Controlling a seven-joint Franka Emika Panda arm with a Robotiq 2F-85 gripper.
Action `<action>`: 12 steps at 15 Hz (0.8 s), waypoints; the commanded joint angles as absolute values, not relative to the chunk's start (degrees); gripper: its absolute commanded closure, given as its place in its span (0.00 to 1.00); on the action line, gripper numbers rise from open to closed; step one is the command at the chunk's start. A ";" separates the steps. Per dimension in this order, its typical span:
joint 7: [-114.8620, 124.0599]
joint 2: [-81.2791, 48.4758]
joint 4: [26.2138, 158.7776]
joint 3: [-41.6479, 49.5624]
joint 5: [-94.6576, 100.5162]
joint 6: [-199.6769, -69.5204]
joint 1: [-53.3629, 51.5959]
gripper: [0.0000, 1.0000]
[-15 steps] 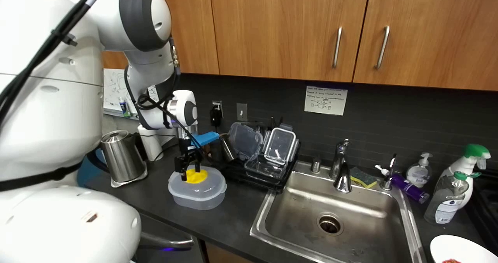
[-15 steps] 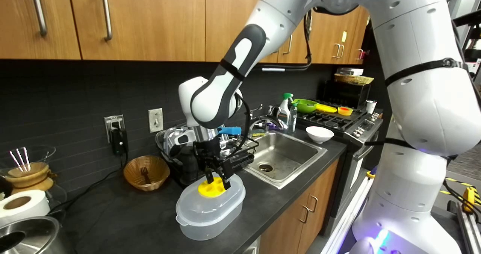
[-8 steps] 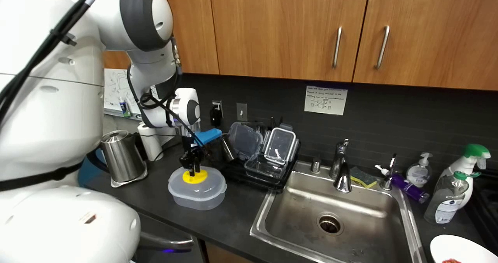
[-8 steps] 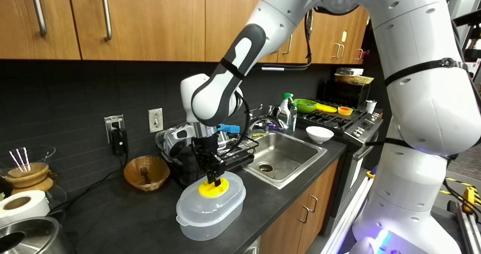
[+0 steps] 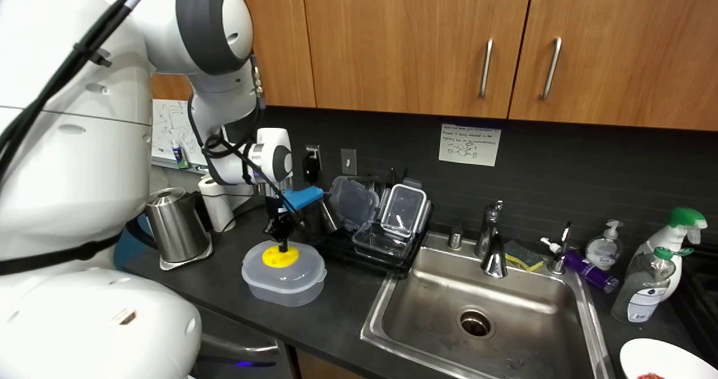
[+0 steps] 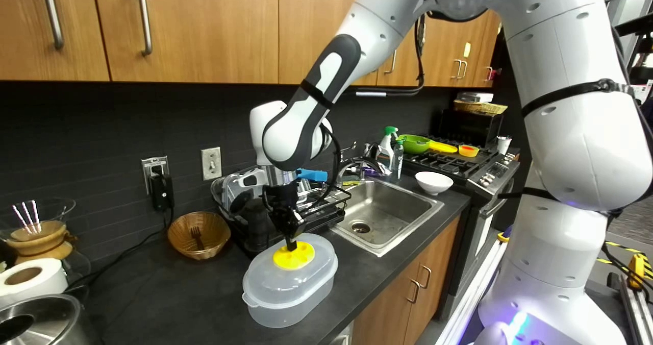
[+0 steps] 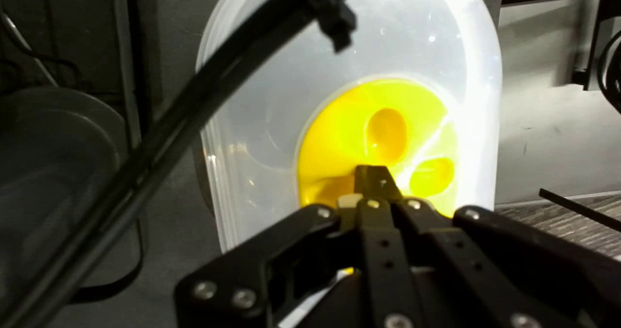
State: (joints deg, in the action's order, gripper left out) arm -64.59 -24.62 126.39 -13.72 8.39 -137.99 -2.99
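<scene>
place: kitchen | evidence: steel sink (image 5: pixel 426 317), gas stove (image 6: pixel 451 167), wooden cabinets (image 5: pixel 415 42), dish rack (image 5: pixel 373 261)

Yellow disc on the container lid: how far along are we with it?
Done: the hand is shut and down at the yellow disc. Under way: the work at the disc itself; whether any part of it is gripped, I can't tell. Left, in my judgement: any opening or lifting, since the lid sits on the translucent container, which appears to rest on the counter.
</scene>
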 commanded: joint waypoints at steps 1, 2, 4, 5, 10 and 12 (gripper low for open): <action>-65.52 -22.95 127.96 -14.28 6.15 -137.77 -2.50 0.74; -65.45 -22.66 128.16 -14.30 5.94 -137.92 -2.53 0.73; -65.37 -22.52 128.24 -14.33 5.74 -137.67 -2.63 0.63; -65.37 -22.44 128.24 -14.37 5.67 -137.47 -2.65 0.56; -65.64 -22.50 128.77 -14.28 5.73 -138.77 -2.59 0.23; -66.48 -23.28 128.89 -13.83 7.10 -141.19 -2.61 0.09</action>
State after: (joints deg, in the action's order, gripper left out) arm -64.72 -23.87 127.55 -14.03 6.99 -138.36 -2.92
